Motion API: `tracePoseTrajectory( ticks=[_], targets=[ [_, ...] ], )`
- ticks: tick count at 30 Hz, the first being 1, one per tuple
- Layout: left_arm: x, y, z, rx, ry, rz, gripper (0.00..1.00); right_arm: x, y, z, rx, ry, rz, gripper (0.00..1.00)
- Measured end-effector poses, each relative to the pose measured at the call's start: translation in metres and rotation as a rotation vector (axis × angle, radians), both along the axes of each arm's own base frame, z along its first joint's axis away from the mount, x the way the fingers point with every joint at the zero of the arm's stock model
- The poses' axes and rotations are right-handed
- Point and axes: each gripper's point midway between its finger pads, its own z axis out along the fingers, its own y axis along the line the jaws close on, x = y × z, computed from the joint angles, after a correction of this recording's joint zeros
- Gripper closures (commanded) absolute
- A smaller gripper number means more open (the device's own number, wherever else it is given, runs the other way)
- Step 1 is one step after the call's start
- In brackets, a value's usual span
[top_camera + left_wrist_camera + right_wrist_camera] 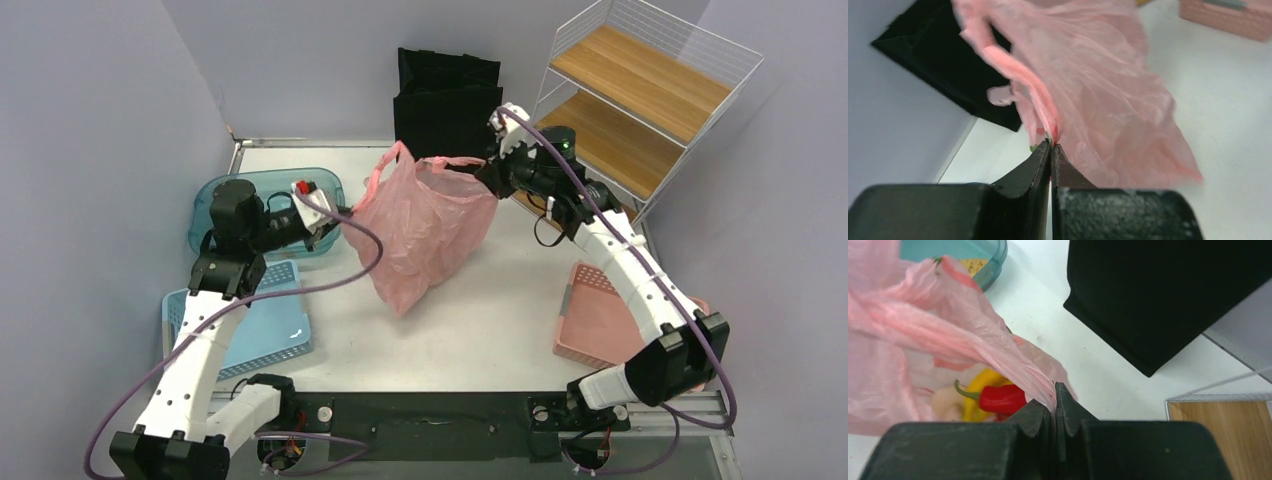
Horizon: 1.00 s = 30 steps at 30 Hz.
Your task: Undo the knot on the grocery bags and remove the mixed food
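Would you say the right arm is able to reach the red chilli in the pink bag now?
Probably not: the right tool is shut on the rim of the pink bag and the left tool on the opposite side. The red chilli shows inside, but neither tool is free.

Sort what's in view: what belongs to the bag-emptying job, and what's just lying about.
Job: pink grocery bag; red chilli and yellow banana inside it; left end effector and right end effector, both gripping the bag.
Lying about: black tote, wire shelf, teal tub, blue basket, pink basket.
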Motion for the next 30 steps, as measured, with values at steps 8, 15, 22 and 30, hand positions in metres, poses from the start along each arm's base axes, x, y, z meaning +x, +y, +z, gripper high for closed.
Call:
tracePoseTrajectory(
  ticks=[8,15,22,30],
  targets=[
    [-0.117,-0.019,-0.109,0.464,-0.024,-0.521,1.00,-0.033,-0.002,-0.027,0.172,0.109,-0.065,1.00],
    [-0.191,0.009,-0.211,0.726,-0.055,-0.777,0.74,-0.066,0.003,-0.101,0.108,0.297,-0.047,1.00],
    [-0.169,0.005,-0.172,0.637,0.065,-0.520,0.28,-0.068,0.003,-0.094,0.126,0.287,-0.047,1.00],
    [-0.096,-0.010,-0.053,0.176,0.309,-0.170,0.27,-0.067,0.007,-0.080,0.144,0.261,-0.029,1.00]
  ],
)
